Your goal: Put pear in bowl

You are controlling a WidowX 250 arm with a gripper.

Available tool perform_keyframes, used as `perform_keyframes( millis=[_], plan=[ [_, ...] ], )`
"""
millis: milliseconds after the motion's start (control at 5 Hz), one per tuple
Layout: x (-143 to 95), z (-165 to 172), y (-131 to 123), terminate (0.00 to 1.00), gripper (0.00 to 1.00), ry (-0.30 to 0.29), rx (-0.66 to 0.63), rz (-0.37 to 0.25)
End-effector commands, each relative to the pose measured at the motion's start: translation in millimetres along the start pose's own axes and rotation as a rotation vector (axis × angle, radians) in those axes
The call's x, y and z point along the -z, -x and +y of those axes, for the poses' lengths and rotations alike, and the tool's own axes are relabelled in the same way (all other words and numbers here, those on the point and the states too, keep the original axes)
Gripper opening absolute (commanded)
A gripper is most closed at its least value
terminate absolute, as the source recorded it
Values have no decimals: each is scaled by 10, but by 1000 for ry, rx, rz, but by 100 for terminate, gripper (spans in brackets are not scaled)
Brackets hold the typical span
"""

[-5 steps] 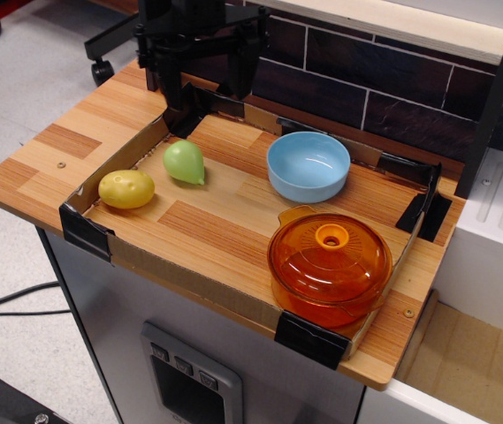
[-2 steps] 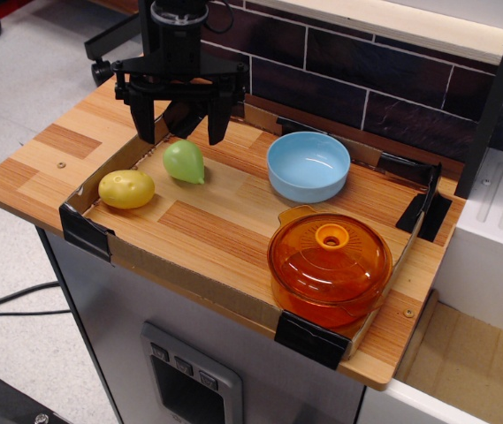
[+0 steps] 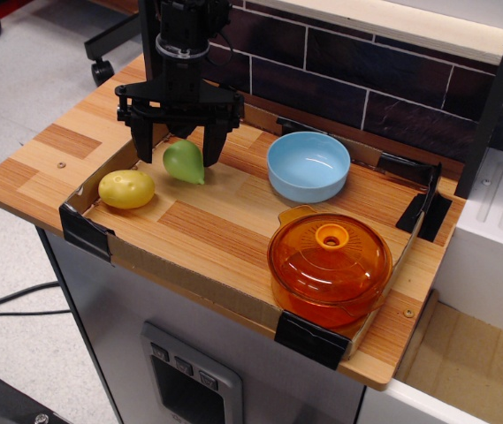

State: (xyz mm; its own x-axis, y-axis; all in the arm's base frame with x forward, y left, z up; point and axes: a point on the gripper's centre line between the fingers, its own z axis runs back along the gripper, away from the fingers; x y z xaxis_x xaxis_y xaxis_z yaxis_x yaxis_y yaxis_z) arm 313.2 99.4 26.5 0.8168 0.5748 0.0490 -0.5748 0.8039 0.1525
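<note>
The light-green pear (image 3: 185, 163) lies on the wooden tray floor at the back left, its pointed end toward the front right. My black gripper (image 3: 179, 148) hangs open right above it, one finger (image 3: 144, 141) to its left and one (image 3: 213, 144) to its right, straddling the pear without closing on it. The light-blue bowl (image 3: 308, 165) stands empty to the right of the pear, at the back of the tray.
A yellow oval fruit (image 3: 126, 188) lies left of the pear near the tray's left wall. A translucent orange lidded pot (image 3: 329, 260) stands at the front right. Low cardboard walls (image 3: 86, 231) with black corners edge the tray. A dark tiled wall stands behind.
My gripper has come down from the back and forward, and now its open fingers sit on either side of the pear. The pear, bowl and pot have not moved.
</note>
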Motion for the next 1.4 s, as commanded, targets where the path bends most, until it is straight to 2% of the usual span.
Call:
perform_keyframes(
  millis=[0,200,400,600,800,1000,1200],
  plan=[
    [20,52,18,0,0,-4,28,-64],
    [-9,44,37,0,0,15,42,-57],
    [-205,6,4,0,0,53,23,-70],
    [-680,-229,42,0,0,126,22,-93],
    [-920,-482,124,0,0,160,55,-55],
    [-991,-801,239,0,0,145,118,-30],
    [-872,-1017,306,0,0,123,172,-11]
  ],
)
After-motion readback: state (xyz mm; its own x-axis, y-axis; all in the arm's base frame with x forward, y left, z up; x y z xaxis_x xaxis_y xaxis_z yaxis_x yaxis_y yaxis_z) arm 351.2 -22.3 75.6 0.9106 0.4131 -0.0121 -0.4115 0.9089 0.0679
